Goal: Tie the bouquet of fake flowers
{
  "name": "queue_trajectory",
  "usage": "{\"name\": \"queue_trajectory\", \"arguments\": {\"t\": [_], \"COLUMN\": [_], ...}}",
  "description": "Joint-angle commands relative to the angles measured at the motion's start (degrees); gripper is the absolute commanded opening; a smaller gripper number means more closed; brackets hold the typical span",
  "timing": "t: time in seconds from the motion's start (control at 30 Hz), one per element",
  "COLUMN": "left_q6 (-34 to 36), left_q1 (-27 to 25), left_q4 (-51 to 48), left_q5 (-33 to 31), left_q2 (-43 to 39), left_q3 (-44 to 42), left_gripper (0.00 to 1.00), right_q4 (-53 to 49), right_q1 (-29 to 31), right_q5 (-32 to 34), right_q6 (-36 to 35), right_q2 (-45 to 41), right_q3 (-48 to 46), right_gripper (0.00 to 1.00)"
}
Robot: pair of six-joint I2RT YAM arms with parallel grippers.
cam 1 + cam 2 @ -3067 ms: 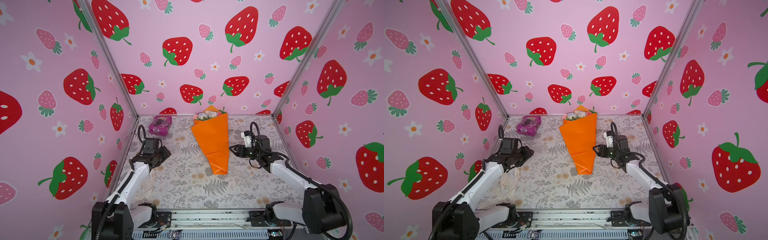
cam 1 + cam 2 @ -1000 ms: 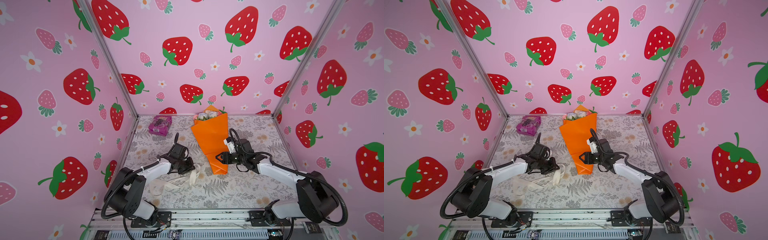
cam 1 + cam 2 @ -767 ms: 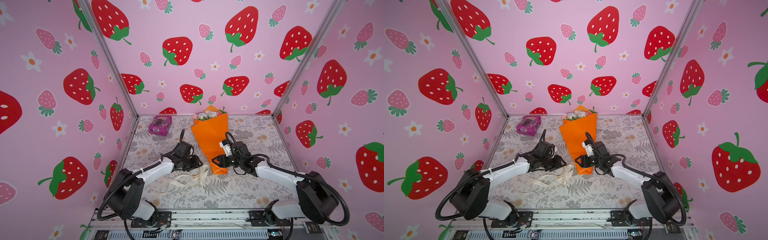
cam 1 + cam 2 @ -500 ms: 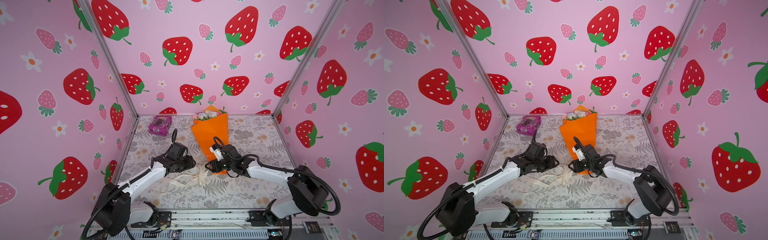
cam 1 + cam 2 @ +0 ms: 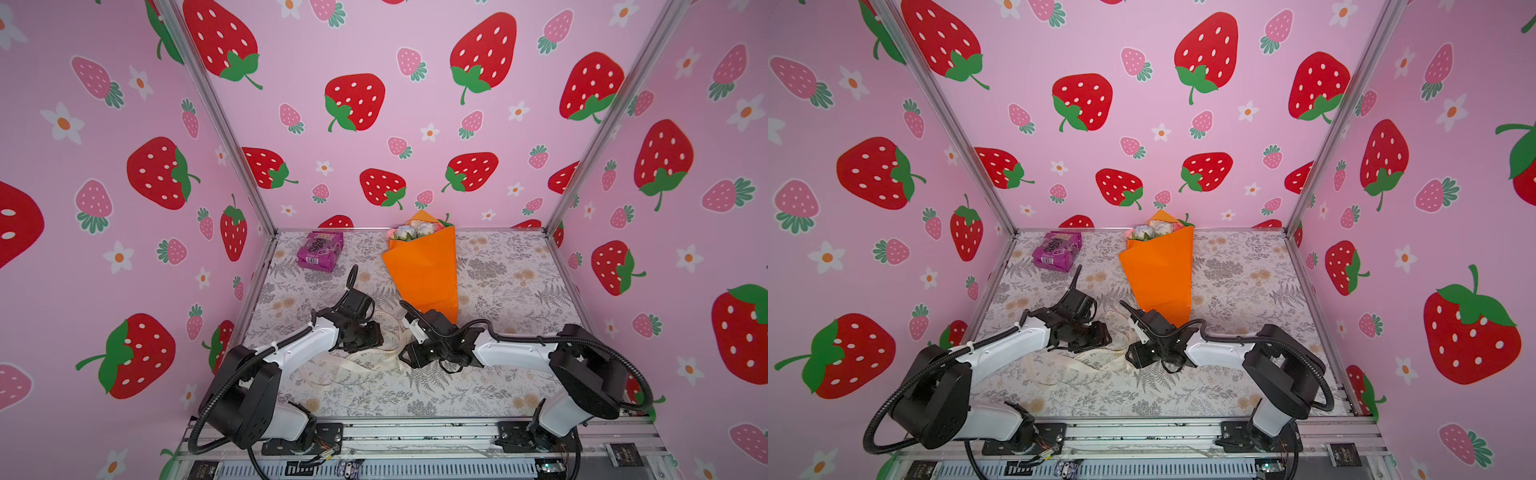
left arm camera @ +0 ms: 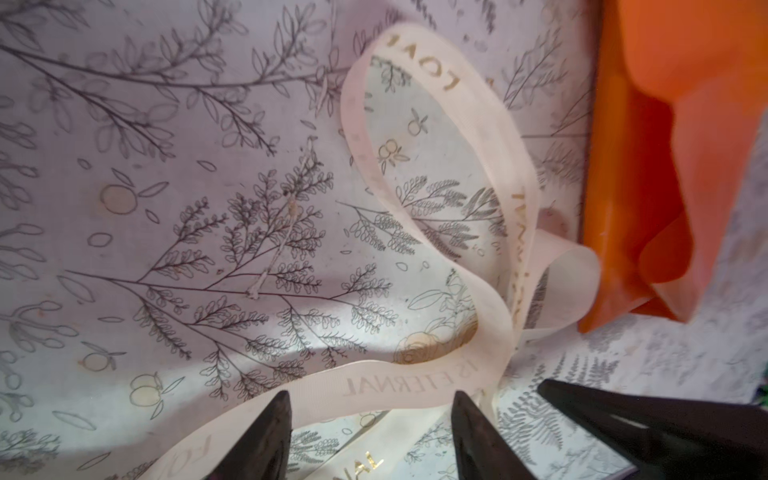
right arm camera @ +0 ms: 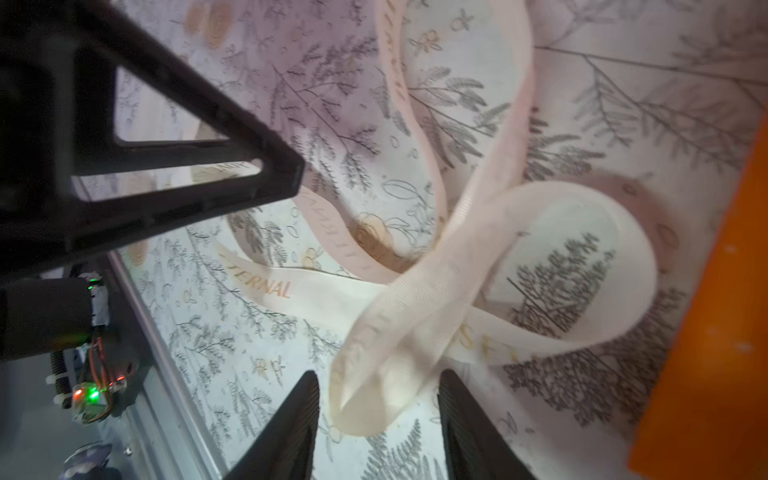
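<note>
Both arms have converged on the ribbon [image 7: 415,299]; left tool [image 6: 370,415] and right tool [image 7: 378,395] gape, so we should centre its end before pinching.

Looped ribbon [image 7: 436,291] crowding gap between left claw [image 6: 372,399] and right claw [image 7: 378,376], bouquet [image 5: 424,270] just behind, open mat [image 5: 519,282] to its right

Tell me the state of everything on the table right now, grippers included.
bouquet of fake flowers: lying flat, wrapped, not tied.
ribbon: loose, looped beside the bouquet's narrow end.
purple packet: lying flat near the back left corner.
left gripper: open, ribbon running across between its jaws.
right gripper: open, a ribbon fold between its jaws.
</note>
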Motion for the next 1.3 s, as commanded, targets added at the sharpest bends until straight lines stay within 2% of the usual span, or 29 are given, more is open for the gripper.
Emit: {"name": "queue_trajectory", "arguments": {"t": [0.0, 0.17, 0.27, 0.5, 0.67, 0.93, 1.07, 1.27], "left_q6": [6.41, 14.90, 20.24, 35.64, 43.43, 46.60, 46.98, 47.24], "left_q1": [-2.09, -5.07, -7.14, -7.71, -7.80, -7.89, -7.92, -7.90], "left_q4": [-6.20, -11.29, -16.37, -17.64, -11.70, -10.24, -7.72, -7.65], "left_q5": [-6.83, -11.21, -16.99, -12.31, -7.47, -15.60, -14.42, -13.37], "left_q2": [2.51, 6.34, 8.80, 7.41, 3.74, 6.31, 7.79, 11.15], "left_q3": [5.57, 10.22, 13.92, 13.29, 7.90, 8.14, 7.56, 8.27], "left_gripper": [0.63, 0.66, 0.67, 0.66, 0.66, 0.66, 0.64, 0.54], "right_q4": [2.13, 4.97, 5.17, 5.38, 5.88, 6.14, 5.95, 5.96], "right_q1": [-0.23, -2.12, -3.06, -4.30, -4.90, -5.29, -5.38, -5.54], "right_q5": [5.10, 5.78, 5.68, 6.04, 5.41, 4.80, 4.89, 5.21], "right_q6": [5.33, 7.08, 7.29, 8.07, 7.99, 7.85, 8.11, 8.33], "right_q2": [-4.52, -9.88, -11.55, -14.15, -14.67, -15.04, -15.38, -16.09], "right_q3": [-2.95, -7.30, -8.75, -11.17, -11.62, -11.47, -11.59, -12.16], "right_gripper": [0.50, 0.50, 0.50, 0.50, 0.50, 0.50, 0.51, 0.51]}}
